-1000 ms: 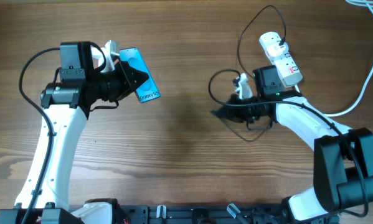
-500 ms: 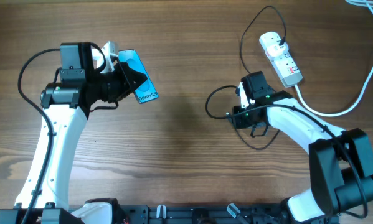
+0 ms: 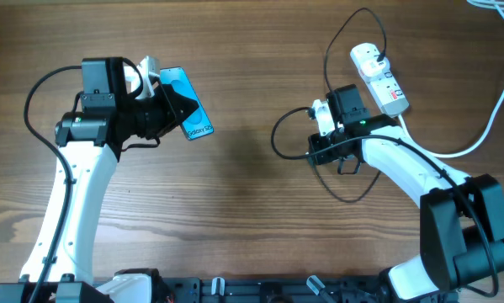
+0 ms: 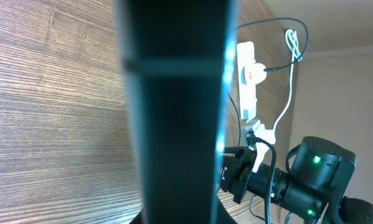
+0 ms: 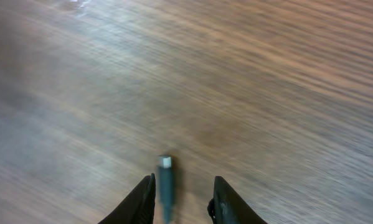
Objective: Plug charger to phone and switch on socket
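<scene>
My left gripper (image 3: 169, 103) is shut on the phone (image 3: 191, 108), whose teal screen shows from overhead; it holds it above the table at the left. In the left wrist view the phone (image 4: 174, 112) is a dark slab filling the middle. My right gripper (image 3: 314, 148) is part open over the charger's plug end, a thin black cable (image 3: 276, 137) looping to its left. In the right wrist view the plug tip (image 5: 165, 169) shows between the fingers (image 5: 182, 194), close to the left one, against bare wood. The socket (image 3: 379, 79) lies at the back right, a white plug with a black cable in it.
A thick white cord (image 3: 480, 137) runs from the socket to the right edge. The black cable arcs from the socket round behind the right arm. In the left wrist view the socket (image 4: 246, 68) and the right arm (image 4: 298, 180) show beyond the phone.
The right gripper has moved a little towards the back, and the cable loop has shifted left with it. The left arm and the phone have not moved.
</scene>
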